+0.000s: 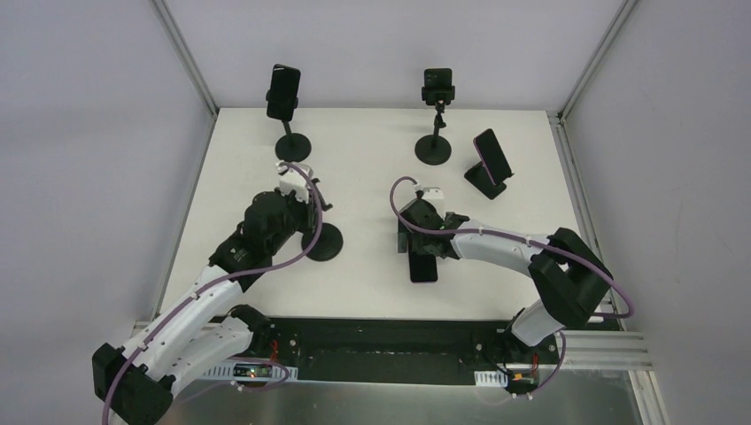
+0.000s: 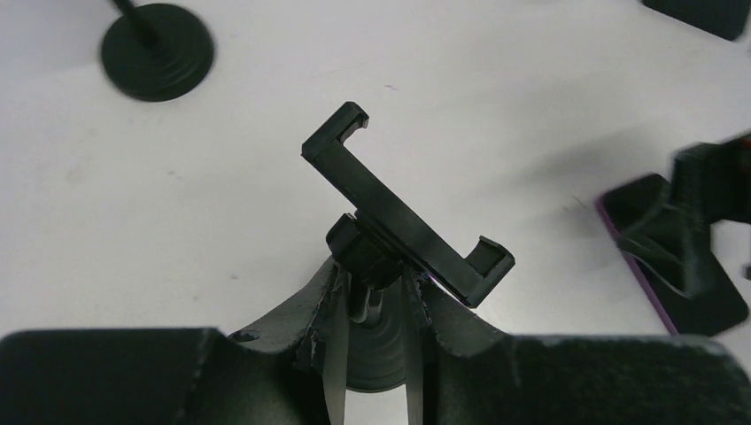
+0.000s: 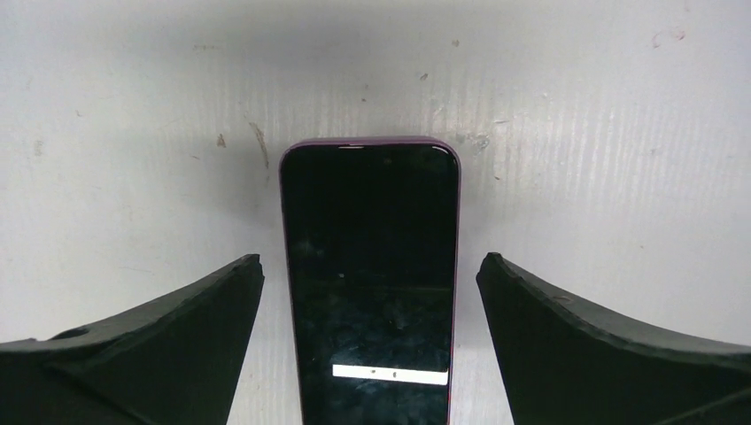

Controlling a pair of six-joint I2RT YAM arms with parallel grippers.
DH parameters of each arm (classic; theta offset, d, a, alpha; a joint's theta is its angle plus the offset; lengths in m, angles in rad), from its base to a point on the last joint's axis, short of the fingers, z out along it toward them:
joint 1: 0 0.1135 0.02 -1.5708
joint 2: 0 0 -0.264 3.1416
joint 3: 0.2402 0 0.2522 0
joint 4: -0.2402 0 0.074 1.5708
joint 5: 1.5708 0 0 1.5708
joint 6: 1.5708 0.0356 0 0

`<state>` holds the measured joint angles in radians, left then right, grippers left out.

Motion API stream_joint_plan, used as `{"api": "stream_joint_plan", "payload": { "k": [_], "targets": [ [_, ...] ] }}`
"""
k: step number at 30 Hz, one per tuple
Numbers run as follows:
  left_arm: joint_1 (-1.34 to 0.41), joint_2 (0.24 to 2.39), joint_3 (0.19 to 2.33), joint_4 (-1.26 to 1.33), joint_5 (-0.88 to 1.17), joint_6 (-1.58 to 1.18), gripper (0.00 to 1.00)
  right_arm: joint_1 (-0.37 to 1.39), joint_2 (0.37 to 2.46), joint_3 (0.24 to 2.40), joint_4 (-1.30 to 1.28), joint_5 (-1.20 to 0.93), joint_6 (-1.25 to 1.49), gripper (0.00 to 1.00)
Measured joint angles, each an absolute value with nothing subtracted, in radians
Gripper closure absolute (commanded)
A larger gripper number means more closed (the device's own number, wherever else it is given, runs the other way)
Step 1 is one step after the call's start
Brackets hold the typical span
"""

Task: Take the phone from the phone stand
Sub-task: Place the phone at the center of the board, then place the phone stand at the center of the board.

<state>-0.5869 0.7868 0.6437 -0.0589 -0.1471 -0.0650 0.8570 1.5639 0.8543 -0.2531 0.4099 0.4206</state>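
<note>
Purple-edged, the phone (image 3: 370,310) lay flat on the table (image 3: 576,133) between the wide-spread jaws of the right gripper (image 3: 370,260), untouched; the left gripper (image 2: 373,354) was clamped on the stem of the stand (image 2: 403,217).

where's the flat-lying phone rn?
Top view: the phone lies flat on the table just right of centre, between the tips of the open right pincer, right of the empty stand that the left pincer grips.
</note>
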Motion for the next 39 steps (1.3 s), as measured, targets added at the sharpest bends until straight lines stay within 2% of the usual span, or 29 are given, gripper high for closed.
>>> {"api": "stream_joint_plan", "payload": {
  "k": [8, 15, 22, 25, 30, 31, 32, 34, 35, 39],
  "targets": [
    [-0.303, 0.855, 0.711, -0.113, -0.21, -0.105, 1.0, 0.854, 1.59, 1.116, -0.48, 0.424, 0.437, 0.02],
    [-0.095, 0.991, 0.796, -0.092, -0.229, -0.111, 1.0, 0.854, 1.538, 1.076, -0.514, 0.355, 0.431, 0.02],
    [0.035, 1.171, 0.899, -0.01, -0.219, -0.074, 0.98, 0.854, 1.465, 1.058, -0.512, 0.324, 0.418, 0.02],
    [0.043, 1.243, 0.932, 0.03, -0.221, -0.033, 0.88, 0.854, 1.441, 1.03, -0.507, 0.323, 0.415, 0.01],
    [0.043, 1.281, 0.945, 0.071, -0.22, 0.001, 0.57, 0.852, 1.411, 0.995, -0.505, 0.316, 0.41, 0.01],
    [0.043, 1.281, 0.944, 0.073, -0.221, 0.006, 0.47, 0.852, 1.409, 0.994, -0.505, 0.316, 0.41, 0.01],
    [0.043, 1.281, 0.942, 0.078, -0.223, 0.007, 0.29, 0.852, 1.405, 0.993, -0.504, 0.314, 0.408, 0.01],
    [0.043, 1.281, 0.931, 0.095, -0.233, 0.015, 0.17, 0.852, 1.402, 0.993, -0.501, 0.311, 0.404, 0.01],
    [0.043, 1.28, 0.923, 0.101, -0.241, 0.011, 0.04, 0.852, 1.401, 0.992, -0.499, 0.308, 0.402, 0.01],
    [0.046, 1.259, 0.879, 0.107, -0.248, 0.001, 0.01, 0.852, 1.395, 0.992, -0.495, 0.308, 0.393, 0.01]
  ]
}}
